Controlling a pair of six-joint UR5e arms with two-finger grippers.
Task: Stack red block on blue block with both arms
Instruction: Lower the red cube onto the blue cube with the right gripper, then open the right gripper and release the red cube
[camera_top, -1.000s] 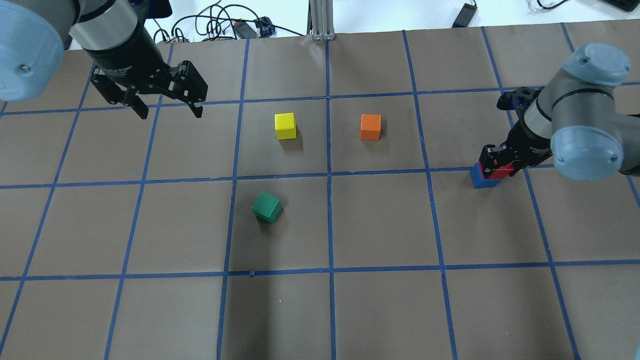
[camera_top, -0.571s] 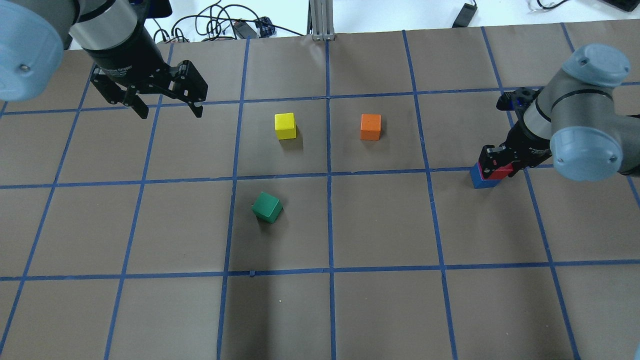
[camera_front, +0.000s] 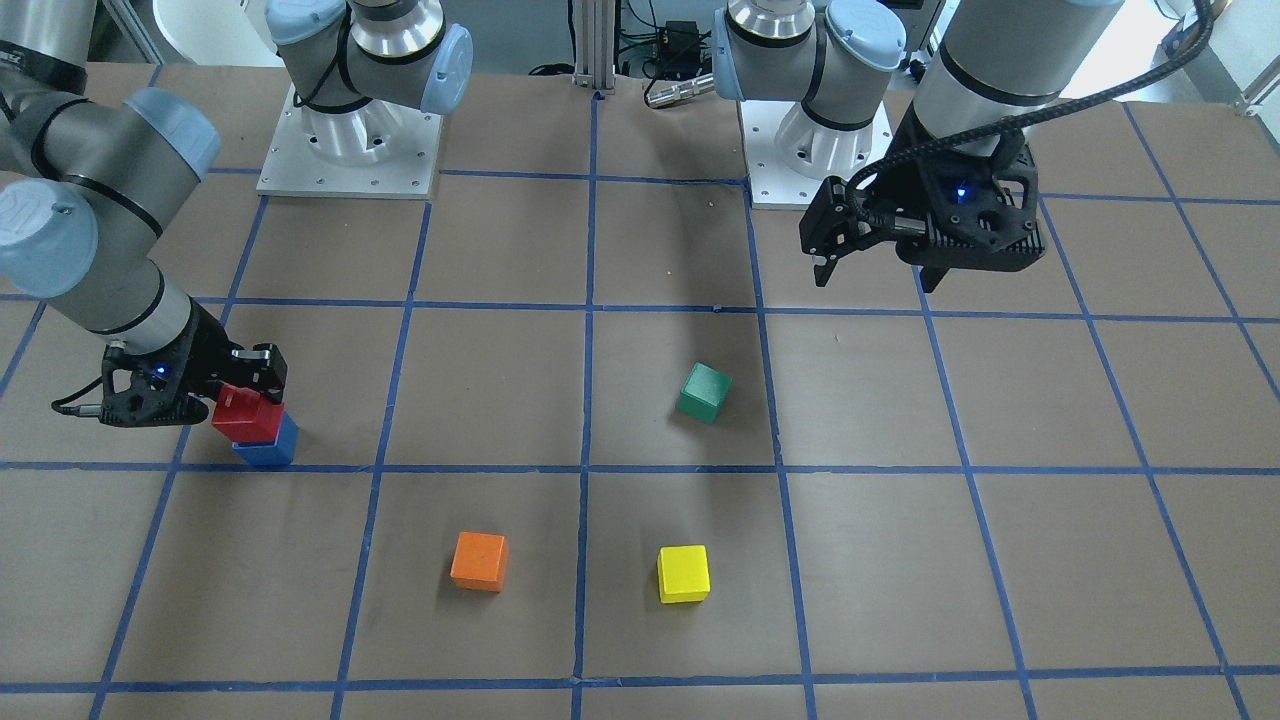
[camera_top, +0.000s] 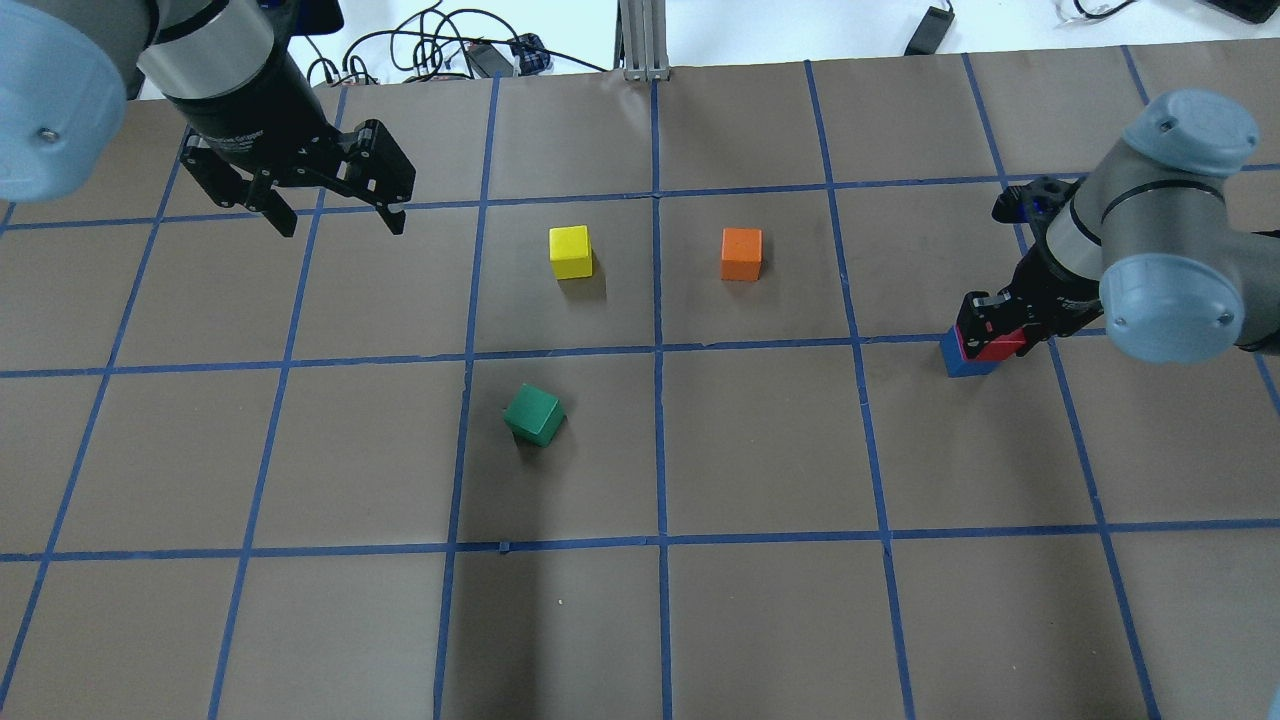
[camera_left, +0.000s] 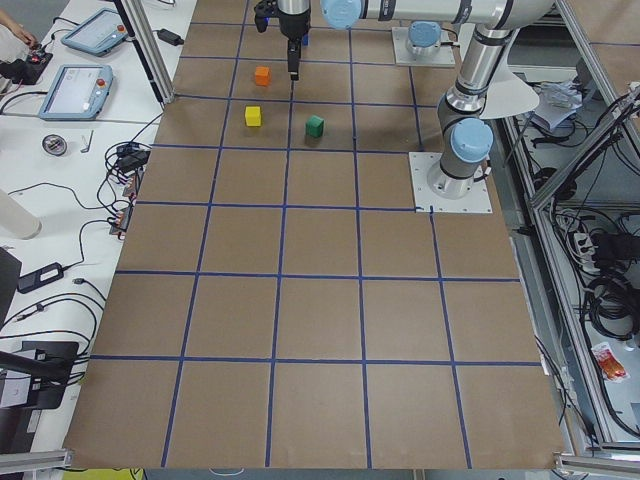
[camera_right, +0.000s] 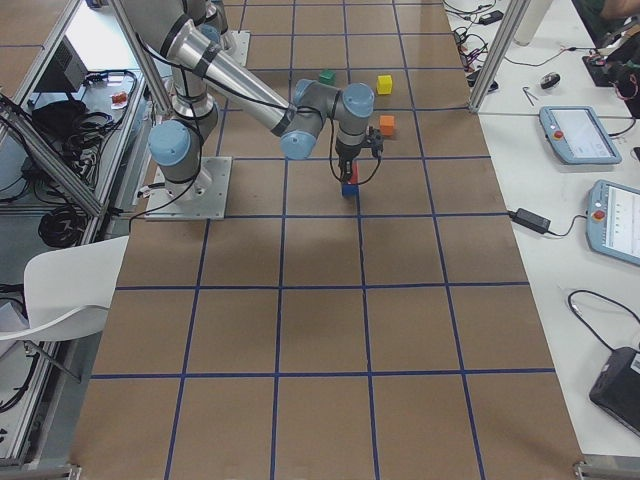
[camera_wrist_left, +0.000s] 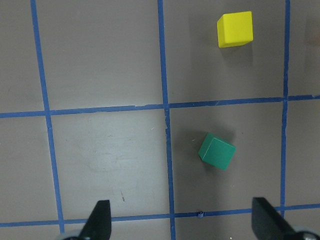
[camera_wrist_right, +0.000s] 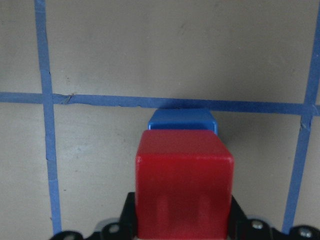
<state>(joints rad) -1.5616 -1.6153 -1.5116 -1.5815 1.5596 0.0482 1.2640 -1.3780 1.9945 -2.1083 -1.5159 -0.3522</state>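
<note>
You see little of the blue block (camera_wrist_right: 183, 120) from the right wrist camera: only a strip of its rounded top edge shows behind the red block (camera_wrist_right: 184, 182), which covers the rest. The right end effector (camera_top: 990, 335) grips the red block by its sides and is itself mostly cut off at that frame's lower edge. From the front, the red block appears to sit on the blue block, slightly askew, though the seam is too small to confirm contact. The pair stands beside a blue tape line (camera_wrist_right: 100, 99) on the matte brown paper worktop (camera_top: 760, 450). Your left end effector (camera_top: 340, 222) hangs spread wide, well apart from the stack. The green cube (camera_top: 534, 414), turned against the grid, the yellow cube (camera_top: 570, 251) and the orange cube (camera_top: 741, 253) lie apart, all matte.
</note>
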